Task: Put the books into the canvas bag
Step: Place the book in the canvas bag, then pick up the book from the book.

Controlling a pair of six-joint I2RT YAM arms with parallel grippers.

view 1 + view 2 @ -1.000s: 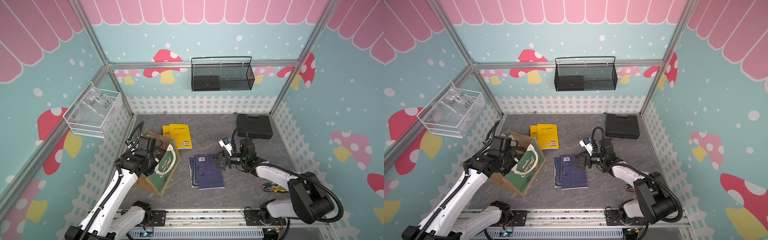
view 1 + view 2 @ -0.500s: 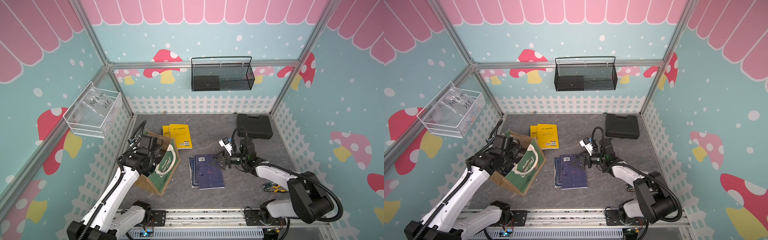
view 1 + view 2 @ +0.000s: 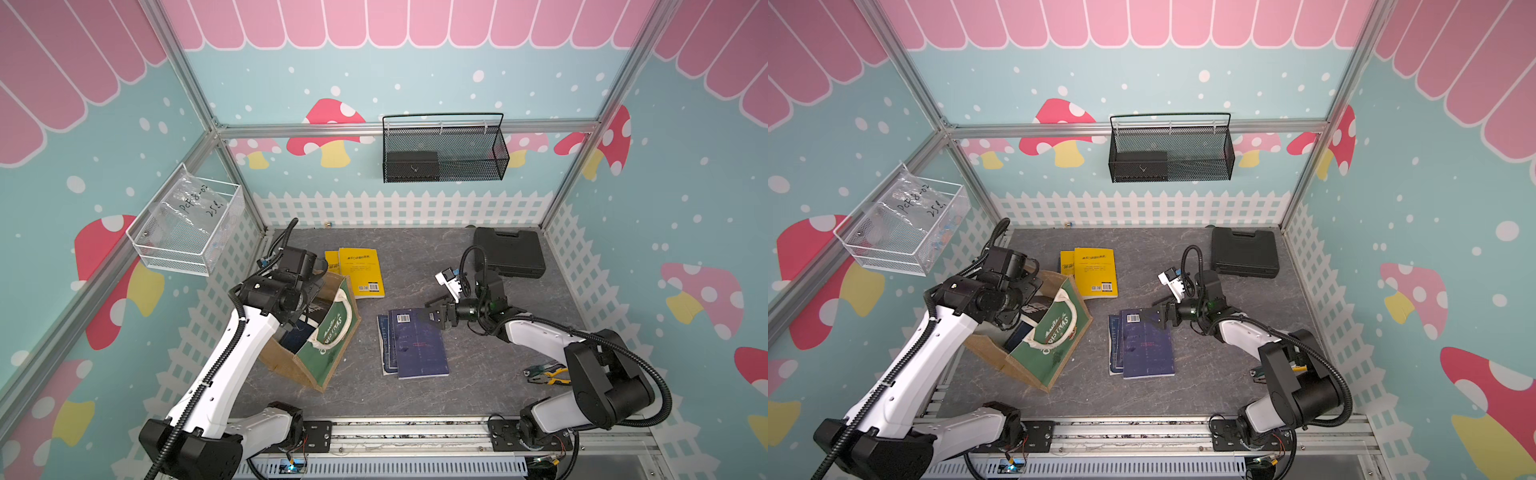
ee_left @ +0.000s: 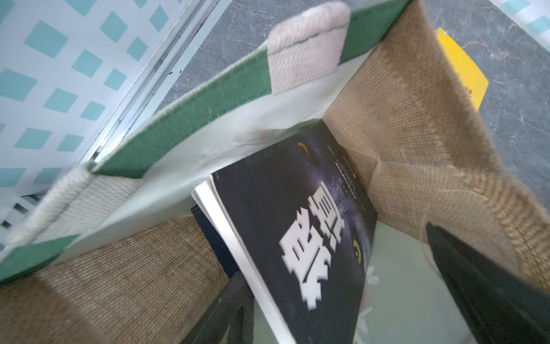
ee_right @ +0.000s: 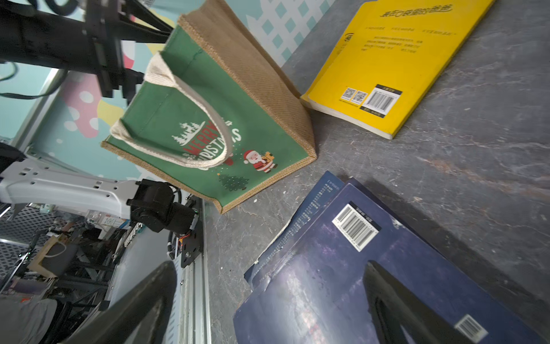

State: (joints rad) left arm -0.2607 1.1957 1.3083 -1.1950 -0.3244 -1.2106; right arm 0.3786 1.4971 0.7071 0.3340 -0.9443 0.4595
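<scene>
The canvas bag (image 3: 332, 353) (image 3: 1054, 345) stands tilted at the left, green Christmas panel facing the middle. My left gripper (image 4: 333, 251) (image 3: 305, 307) is at its mouth, jaws open. Between the fingers a black wolf-eye book (image 4: 297, 223) (image 3: 1034, 309) leans loose inside the bag, over a navy book (image 3: 1019, 338). Two yellow books (image 3: 359, 270) (image 5: 395, 59) lie behind the bag. A small stack of navy books (image 3: 417, 345) (image 5: 342, 268) lies mid-table. My right gripper (image 5: 268, 265) (image 3: 432, 309) is open low over the stack's far end, one finger (image 5: 395, 297) above the top cover.
A black plastic case (image 3: 509, 253) sits at the back right. Pliers (image 3: 544, 372) lie by the right arm's base. A black mesh basket (image 3: 442, 151) hangs on the back wall and a white wire basket (image 3: 187, 226) on the left wall.
My left gripper has opened inside the bag's mouth and let go of the black book. The right arm has shifted a little over the navy stack.
</scene>
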